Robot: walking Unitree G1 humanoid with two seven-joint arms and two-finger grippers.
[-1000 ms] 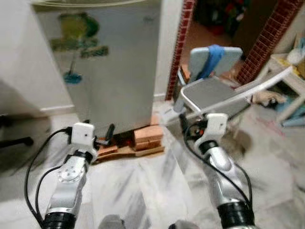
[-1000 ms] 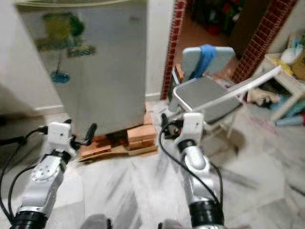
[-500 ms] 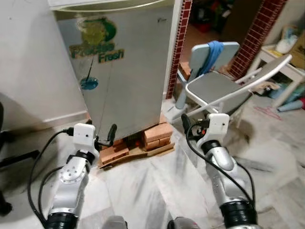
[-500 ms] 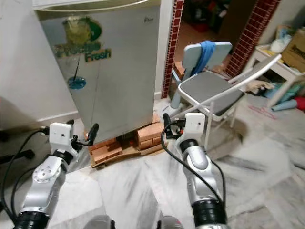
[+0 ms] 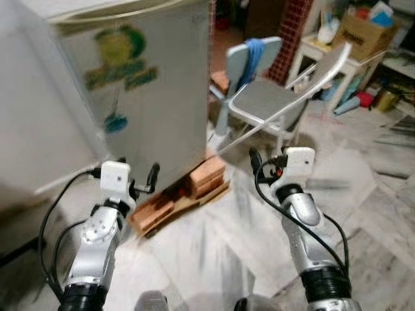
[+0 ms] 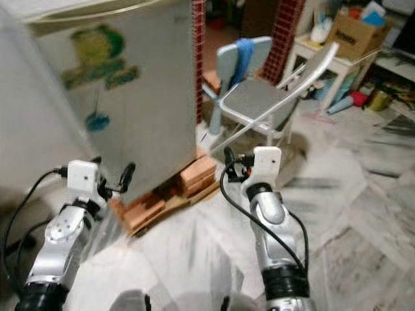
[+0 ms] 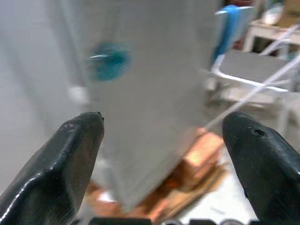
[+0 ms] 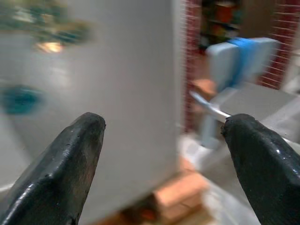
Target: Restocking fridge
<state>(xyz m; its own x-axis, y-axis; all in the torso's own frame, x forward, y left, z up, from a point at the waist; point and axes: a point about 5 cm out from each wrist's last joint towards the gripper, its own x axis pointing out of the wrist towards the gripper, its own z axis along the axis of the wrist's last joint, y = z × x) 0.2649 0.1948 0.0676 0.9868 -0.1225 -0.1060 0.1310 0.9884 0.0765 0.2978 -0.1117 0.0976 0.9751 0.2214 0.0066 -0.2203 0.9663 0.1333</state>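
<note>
The grey fridge stands shut ahead on the left, with a green and blue sticker on its door. It rests on a stack of bricks and wooden boards. My left gripper is raised in front of the fridge's lower part, open, with nothing between its fingers. My right gripper is held up to the right of the fridge, also open and empty, its fingers pointing towards the fridge and the chair. The picture is blurred.
A grey folding chair, with a blue cloth over a light blue chair behind it, stands right of the fridge. A long white bar is part of the folding chair's frame. A white table with a cardboard box and clutter is at the far right. The floor is marble.
The whole view has swung and tilted, so the fridge sits further left and the cluttered table shows at the right. Both arms keep the same raised pose, fingers still apart.
</note>
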